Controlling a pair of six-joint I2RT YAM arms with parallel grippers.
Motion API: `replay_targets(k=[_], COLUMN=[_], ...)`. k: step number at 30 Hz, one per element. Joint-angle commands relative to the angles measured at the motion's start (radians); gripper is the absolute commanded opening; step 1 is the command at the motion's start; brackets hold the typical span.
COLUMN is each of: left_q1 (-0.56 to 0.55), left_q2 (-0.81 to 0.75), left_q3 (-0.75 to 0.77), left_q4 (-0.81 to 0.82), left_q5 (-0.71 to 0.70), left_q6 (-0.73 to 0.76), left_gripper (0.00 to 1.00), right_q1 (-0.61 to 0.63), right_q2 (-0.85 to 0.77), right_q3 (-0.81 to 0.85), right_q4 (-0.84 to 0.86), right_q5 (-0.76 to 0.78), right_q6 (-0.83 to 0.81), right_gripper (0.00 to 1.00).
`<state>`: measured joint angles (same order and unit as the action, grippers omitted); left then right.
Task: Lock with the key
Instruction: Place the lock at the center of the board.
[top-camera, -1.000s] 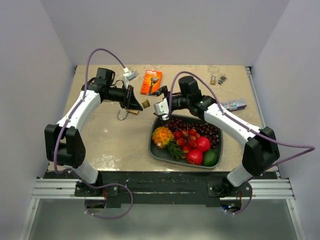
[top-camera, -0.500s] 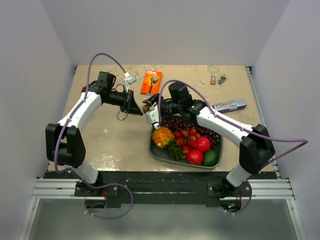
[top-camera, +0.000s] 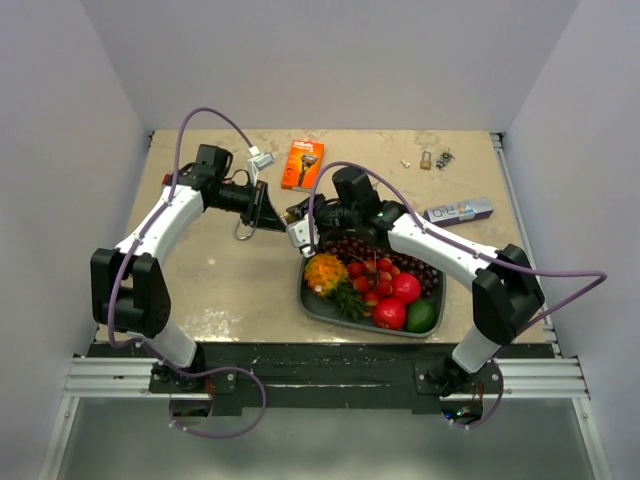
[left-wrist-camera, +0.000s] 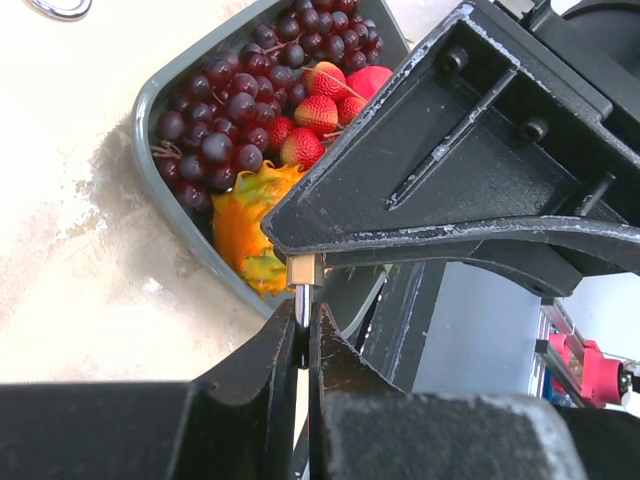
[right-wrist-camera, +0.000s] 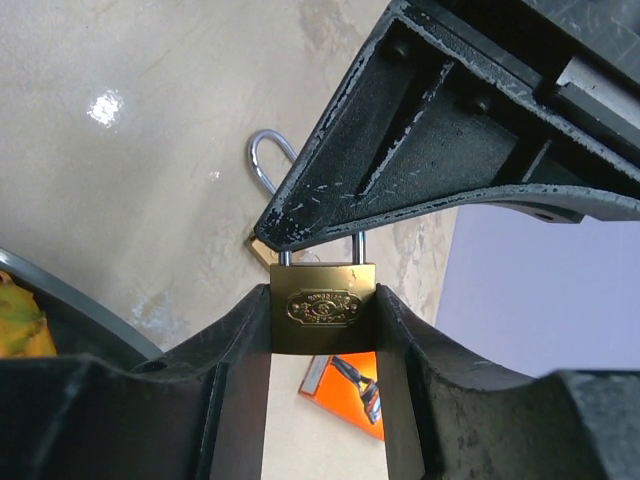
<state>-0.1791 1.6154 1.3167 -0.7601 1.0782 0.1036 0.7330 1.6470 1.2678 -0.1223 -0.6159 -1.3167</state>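
Beige table (top-camera: 220, 290) carried a grey fruit tray (top-camera: 304, 290); both claws met well above the surface, beside the tray's far corner. The right claw (right-wrist-camera: 322, 298) was clamped on the body of the brass padlock (right-wrist-camera: 322, 312). The left claw (left-wrist-camera: 303, 335) was pinched shut on its steel shackle (right-wrist-camera: 357, 247). Judged step: padlock steadied between the arms, with neither claw free for a key. The next move called for the left claw to let go, freeing it to fetch one, possibly from the small metal items (top-camera: 436, 158) at the far edge. Lettering on the orange box (top-camera: 302, 163) and the tube (top-camera: 460, 211) was unreadable; the padlock's oval stamp was illegible.
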Motion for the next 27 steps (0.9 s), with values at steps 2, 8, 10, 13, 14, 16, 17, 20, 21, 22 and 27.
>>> replay_targets(k=[2, 8, 10, 13, 14, 16, 17, 20, 21, 22, 27], left_q1=[-0.008, 0.09, 0.179, 0.299, 0.314, 0.334, 0.337, 0.342, 0.342, 0.34, 0.342], left_q2=[-0.043, -0.107, -0.158, -0.212, -0.218, -0.216, -0.212, -0.2, -0.198, -0.198, -0.201], left_q3=[0.006, 0.019, 0.021, 0.032, 0.039, 0.07, 0.075, 0.07, 0.055, 0.047, 0.004], left_q4=[0.027, 0.102, 0.214, 0.363, 0.384, 0.403, 0.409, 0.43, 0.455, 0.468, 0.524], left_q5=[0.025, -0.057, -0.11, -0.227, -0.256, -0.343, -0.365, -0.402, -0.425, -0.432, -0.425], left_q6=[-0.027, -0.004, -0.043, -0.073, -0.07, -0.058, -0.059, -0.096, -0.131, -0.168, -0.194], left_gripper=[0.15, 0.65, 0.82, 0.97, 0.99, 0.99, 0.99, 0.99, 0.99, 0.99, 0.99], right_q1=[0.006, -0.032, -0.085, -0.174, -0.196, -0.262, -0.285, -0.359, -0.371, -0.394, -0.435], right_q2=[-0.013, 0.017, 0.057, 0.124, 0.173, 0.227, 0.278, 0.356, 0.405, 0.434, 0.545], right_q3=[0.019, 0.079, 0.109, 0.218, 0.281, 0.341, 0.394, 0.516, 0.547, 0.574, 0.673], right_q4=[0.096, 0.099, 0.116, 0.112, 0.108, 0.087, 0.081, 0.014, -0.011, -0.055, -0.108], right_q5=[0.013, 0.059, 0.08, 0.163, 0.197, 0.264, 0.322, 0.465, 0.494, 0.522, 0.657], right_q6=[0.062, 0.247, 0.387, 0.655, 0.722, 0.903, 0.962, 1.167, 1.233, 1.26, 1.338], right_gripper=[0.03, 0.0, 0.0, 0.0, 0.0, 0.0, 0.0, 0.0, 0.0, 0.0, 0.0])
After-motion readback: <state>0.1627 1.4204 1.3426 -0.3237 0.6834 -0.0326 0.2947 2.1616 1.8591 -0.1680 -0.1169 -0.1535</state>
